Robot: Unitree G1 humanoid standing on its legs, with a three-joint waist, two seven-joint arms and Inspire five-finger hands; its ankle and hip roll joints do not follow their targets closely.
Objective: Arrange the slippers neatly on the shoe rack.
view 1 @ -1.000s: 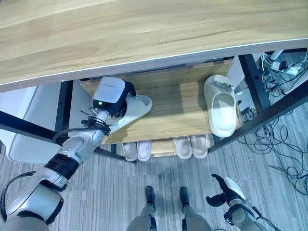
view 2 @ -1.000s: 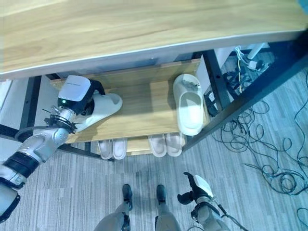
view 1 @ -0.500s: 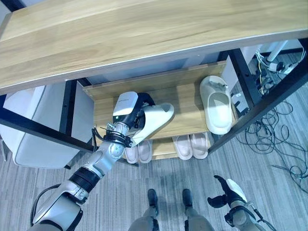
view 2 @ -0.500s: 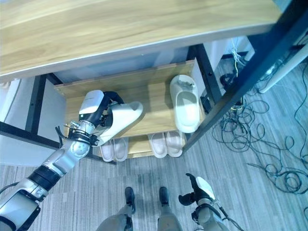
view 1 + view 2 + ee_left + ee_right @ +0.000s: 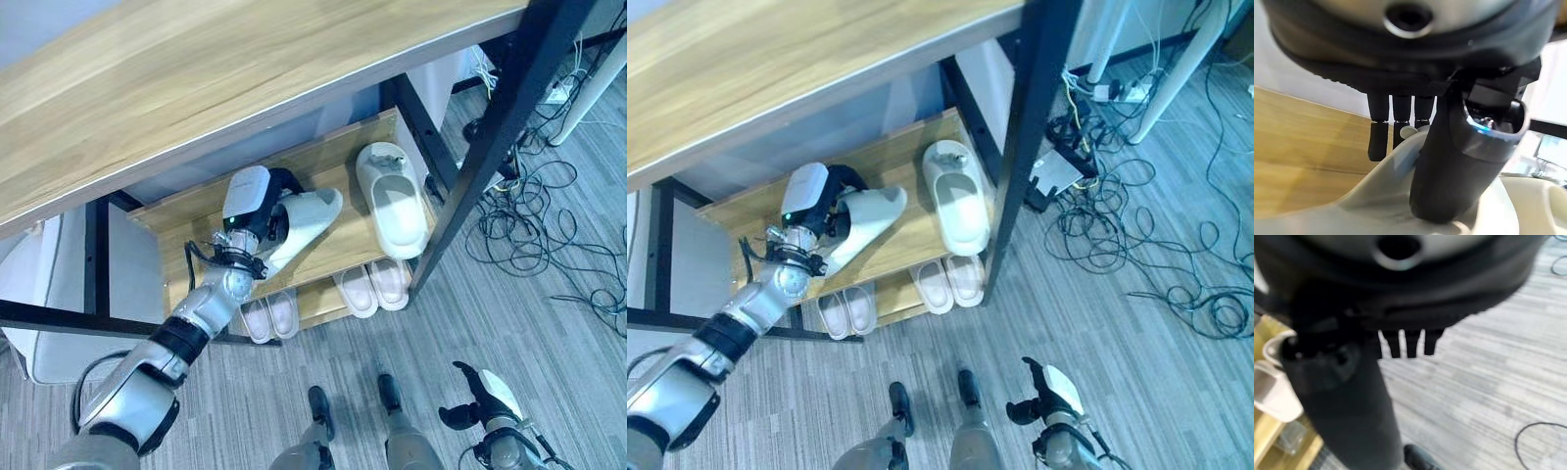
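A: Held slipper (image 5: 299, 223) status?
B: Left hand (image 5: 257, 211), centre-left of frame, thumb and fingers clamped on the side of its upper. Over the last second it swung across the middle shelf (image 5: 338, 250), toe now pointing at the mate (image 5: 392, 201), near it but not paired.
A: Right hand (image 5: 487, 401)?
B: Lower right, fingers relaxed, empty.
A: Count?
B: Two cream slippers on the middle shelf, four (image 5: 323, 299) below: six.

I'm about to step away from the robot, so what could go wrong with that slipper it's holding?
The left hand pinches the slipper at one side only, angled across the shelf; it might slip or land crooked. Its free end points toward the second slipper and could nudge that one out of line.
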